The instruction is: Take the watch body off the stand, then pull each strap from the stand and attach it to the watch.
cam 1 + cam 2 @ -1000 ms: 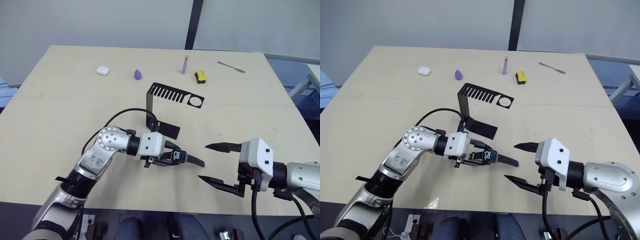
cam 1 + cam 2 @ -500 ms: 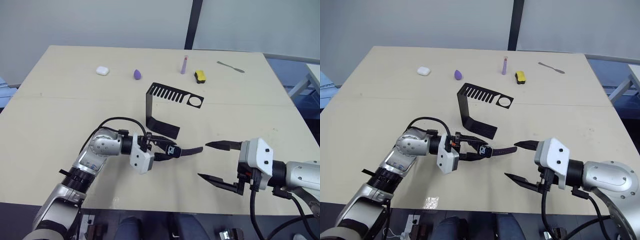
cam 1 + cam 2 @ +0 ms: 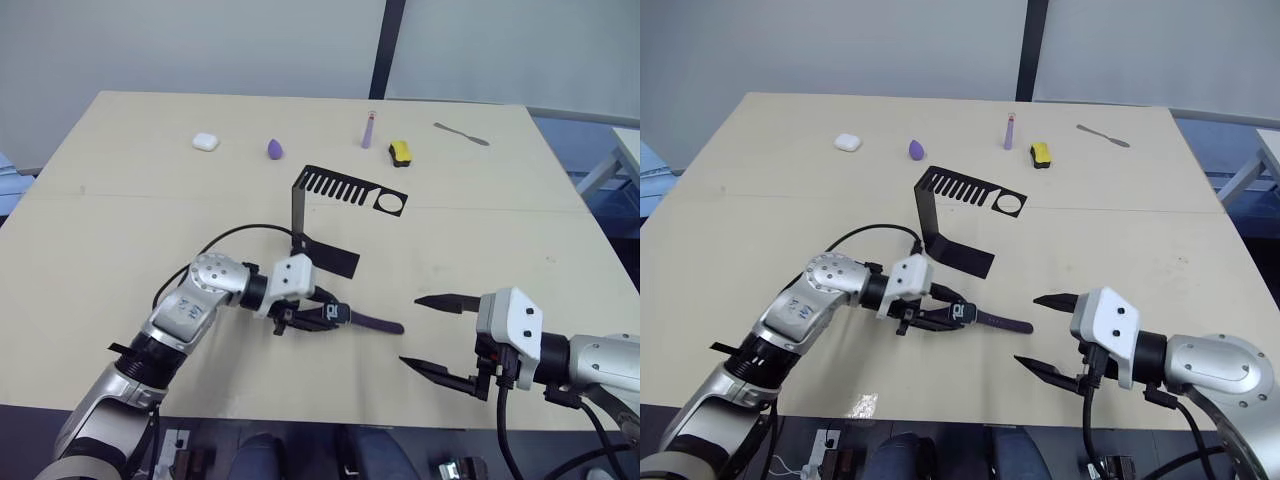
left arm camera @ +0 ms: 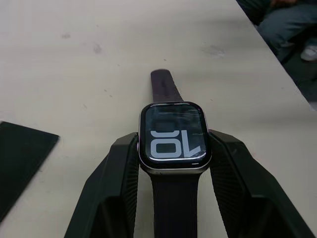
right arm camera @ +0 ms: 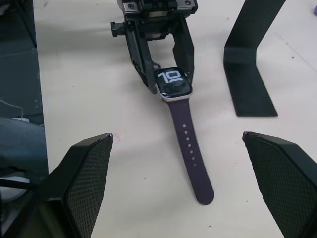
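On the table's (image 3: 100, 230) near side, the left gripper (image 3: 318, 315) clamps the watch body (image 4: 173, 137), both straps (image 5: 187, 144) apparently attached, one sloping down toward the wide-open, empty right gripper (image 3: 433, 335). Attachment looks complete; releasing probably remains. Behind, the emptied stand (image 3: 325, 215) obstructs nothing.

Head stereo pair: high, looking forward and down over the whole table (image 3: 120, 230). Left wrist view: very near, along its own fingers (image 4: 114, 193) onto the watch body (image 4: 173, 139). Right wrist view: farther back, facing the left gripper (image 5: 161, 74). Shared by both wrist views: watch body, strap (image 5: 190, 148), stand (image 5: 247, 74)
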